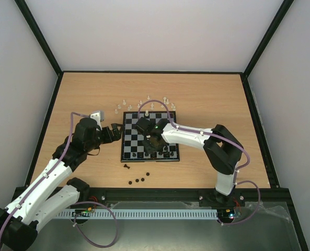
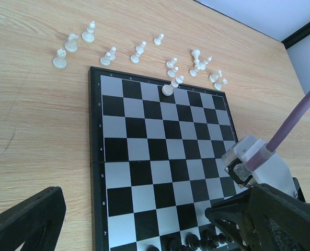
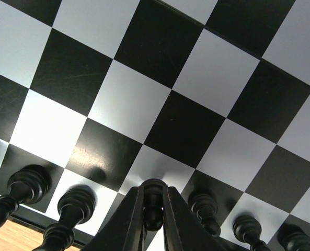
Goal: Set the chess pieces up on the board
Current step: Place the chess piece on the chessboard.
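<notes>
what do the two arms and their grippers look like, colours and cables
Both the left arm and right arm have white shells, black joints and a lilac cable looping alongside. The right gripper is slim, black and tapered; the left gripper is black too. A small green light glows near the right wrist.

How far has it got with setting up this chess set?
Done: several black pieces stand along the board's near row. In hand: the right gripper is shut on one more black piece above that row. Left: loose black pieces on the table, and nearly all the white pieces, off the board's far edge.
</notes>
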Robot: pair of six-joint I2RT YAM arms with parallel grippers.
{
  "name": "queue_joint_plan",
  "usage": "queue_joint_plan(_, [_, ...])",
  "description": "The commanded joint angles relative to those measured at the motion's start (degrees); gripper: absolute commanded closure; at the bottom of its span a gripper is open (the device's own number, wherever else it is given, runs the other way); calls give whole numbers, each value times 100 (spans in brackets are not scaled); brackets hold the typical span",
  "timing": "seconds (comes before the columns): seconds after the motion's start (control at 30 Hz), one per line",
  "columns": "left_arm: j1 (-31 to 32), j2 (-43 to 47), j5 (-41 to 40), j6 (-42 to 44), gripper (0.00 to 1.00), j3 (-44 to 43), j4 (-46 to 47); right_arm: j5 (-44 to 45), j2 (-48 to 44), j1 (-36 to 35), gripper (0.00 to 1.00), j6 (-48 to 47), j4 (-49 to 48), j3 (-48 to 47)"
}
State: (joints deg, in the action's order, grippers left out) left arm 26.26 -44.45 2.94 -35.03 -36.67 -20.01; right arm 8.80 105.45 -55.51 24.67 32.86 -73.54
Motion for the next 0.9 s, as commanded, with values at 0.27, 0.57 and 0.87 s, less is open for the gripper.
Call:
queue_joint_plan(0.27, [-51, 65, -31, 31, 1, 55, 50, 26, 168, 7, 85, -41, 129, -37])
queue_joint_plan(0.57, [-51, 52, -30, 32, 1, 33, 52, 282, -107, 7, 80, -5, 175, -87])
queue_joint_plan(0.87, [-51, 98, 8, 23, 1, -125, -53, 162, -1518, -142, 59, 249, 218, 217])
